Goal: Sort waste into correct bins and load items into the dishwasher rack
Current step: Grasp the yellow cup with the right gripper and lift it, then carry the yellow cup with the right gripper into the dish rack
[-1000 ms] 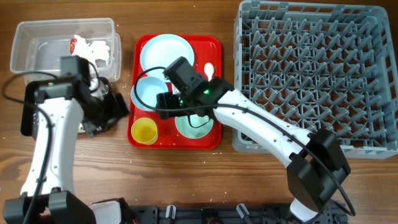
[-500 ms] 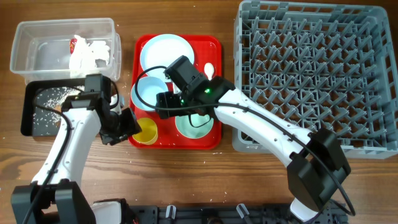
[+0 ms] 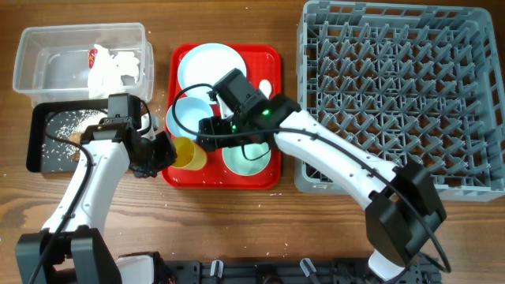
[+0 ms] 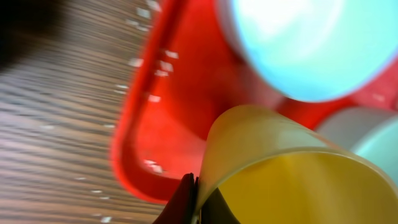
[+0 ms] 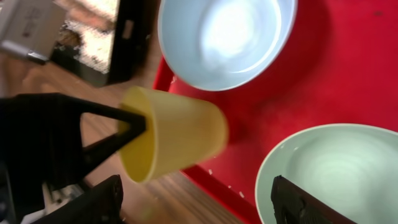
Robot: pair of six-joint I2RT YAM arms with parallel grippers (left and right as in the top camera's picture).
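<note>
Half a second back the yellow cup (image 3: 190, 153) stood flat on the red tray (image 3: 225, 180). Now the left gripper (image 3: 168, 151) is clenched on its rim and has it tipped at the tray's left edge. Right gripper (image 3: 211, 128) hovers spread and empty. Dishwasher rack (image 3: 394, 95) is probably next.

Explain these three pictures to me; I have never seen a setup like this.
Two white robot arms work at a wooden table. One picture looks down from above; the other two come from wrist cameras. The left hand pinches the rim of a small yellow plastic cup, tilted at the edge of the flat red tray. The right hand hovers open above that tray, which holds a pale blue round plate, a pale blue bowl and a mint-green bowl. A big grey pegged rack stands beside it.
</note>
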